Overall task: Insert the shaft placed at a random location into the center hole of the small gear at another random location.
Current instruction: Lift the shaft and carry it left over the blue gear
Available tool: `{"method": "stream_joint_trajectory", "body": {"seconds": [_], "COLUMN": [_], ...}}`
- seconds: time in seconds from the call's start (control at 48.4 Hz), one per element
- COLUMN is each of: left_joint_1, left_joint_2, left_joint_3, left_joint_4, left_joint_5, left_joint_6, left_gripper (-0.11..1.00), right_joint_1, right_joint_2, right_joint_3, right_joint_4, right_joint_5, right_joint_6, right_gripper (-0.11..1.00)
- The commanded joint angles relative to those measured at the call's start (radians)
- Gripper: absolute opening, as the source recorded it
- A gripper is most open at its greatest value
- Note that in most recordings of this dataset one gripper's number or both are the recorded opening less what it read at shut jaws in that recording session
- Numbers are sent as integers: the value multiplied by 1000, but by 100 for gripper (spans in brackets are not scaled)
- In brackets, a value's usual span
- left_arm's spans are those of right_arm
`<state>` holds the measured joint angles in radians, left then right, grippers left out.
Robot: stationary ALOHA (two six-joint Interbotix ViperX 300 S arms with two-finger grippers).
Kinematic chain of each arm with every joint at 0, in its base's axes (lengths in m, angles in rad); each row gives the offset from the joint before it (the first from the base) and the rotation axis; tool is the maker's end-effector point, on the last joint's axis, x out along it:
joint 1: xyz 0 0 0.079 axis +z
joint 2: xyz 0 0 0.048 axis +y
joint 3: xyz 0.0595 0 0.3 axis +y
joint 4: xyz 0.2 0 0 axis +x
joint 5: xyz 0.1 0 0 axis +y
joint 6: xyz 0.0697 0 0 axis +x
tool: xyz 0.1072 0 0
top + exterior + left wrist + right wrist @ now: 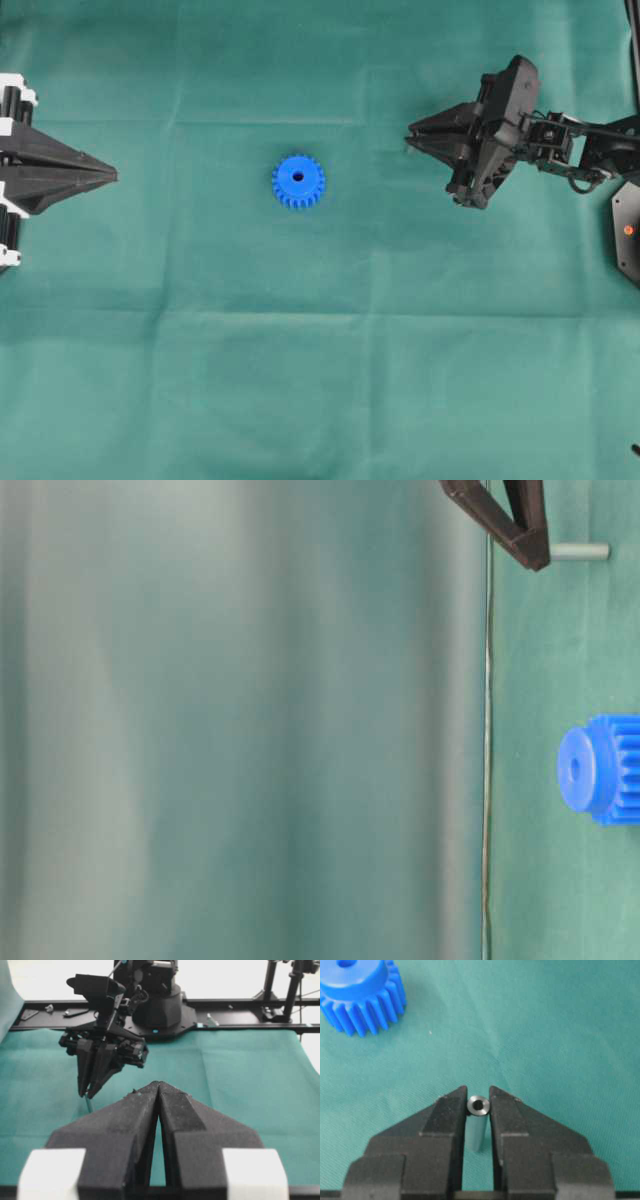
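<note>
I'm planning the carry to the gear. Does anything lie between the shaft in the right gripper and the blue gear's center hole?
Nothing visible does. The right gripper is shut on the shaft, and only bare green cloth lies between it and the small gear. The center hole faces up, uncovered.

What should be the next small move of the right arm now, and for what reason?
Probably lift the right gripper a little, straight up. Its fingers already pinch the shaft between them, while the small gear lies apart on the green cloth, its center hole facing up. Raising the shaft clear of the cloth seems needed before carrying it over the gear.
</note>
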<state>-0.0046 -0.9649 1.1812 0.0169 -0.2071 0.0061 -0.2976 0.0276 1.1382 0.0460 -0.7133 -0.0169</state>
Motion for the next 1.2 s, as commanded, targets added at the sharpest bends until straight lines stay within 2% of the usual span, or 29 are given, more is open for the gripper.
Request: {"method": "stream_joint_trajectory", "body": {"seconds": [0.0, 0.289, 0.413, 0.764, 1.177], "left_joint_1": [-3, -3, -3, -3, -3], "left_joint_2": [5, 5, 5, 5, 5], "left_joint_3": [-26, -25, -25, -25, -25], "left_joint_4": [3, 3, 3, 3, 3], "left_joint_5": [-6, -6, -6, -6, -6], "left_joint_6": [-2, -2, -2, -2, -2], "left_gripper": [0, 0, 0, 0, 0], "right_joint_1": [5, 5, 5, 6, 84], "right_joint_2": [-58, -233, -267, -238, -91], "right_joint_3": [-31, -58, -57, -84, -262], "right_joint_4": [0, -2, -6, -8, -9], "right_joint_5": [54, 247, 268, 264, 268], "right_joint_6": [-14, -25, -26, -26, -26], "right_gripper": [14, 14, 14, 14, 14]}}
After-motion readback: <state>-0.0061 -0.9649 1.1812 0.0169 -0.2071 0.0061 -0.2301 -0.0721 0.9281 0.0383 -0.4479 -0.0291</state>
